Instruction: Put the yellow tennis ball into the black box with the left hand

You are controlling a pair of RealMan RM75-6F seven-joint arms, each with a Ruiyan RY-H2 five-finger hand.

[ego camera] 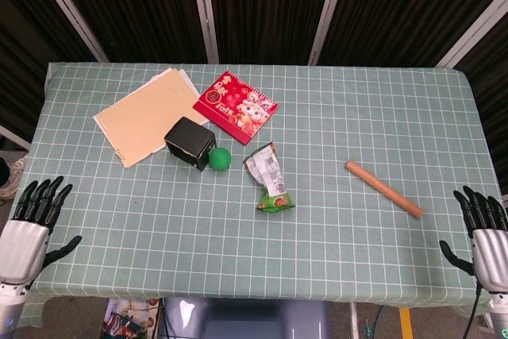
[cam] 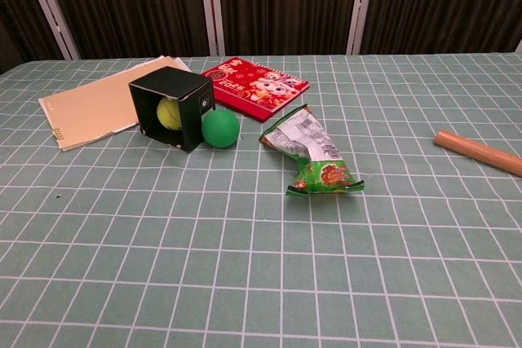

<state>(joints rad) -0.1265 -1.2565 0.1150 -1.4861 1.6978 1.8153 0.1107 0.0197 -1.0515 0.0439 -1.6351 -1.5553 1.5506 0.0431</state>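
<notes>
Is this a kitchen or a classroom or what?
Probably a robot test lab: random props, a box, a ball in it and a snack bag, sit on a checked tablecloth before dark curtains.
</notes>
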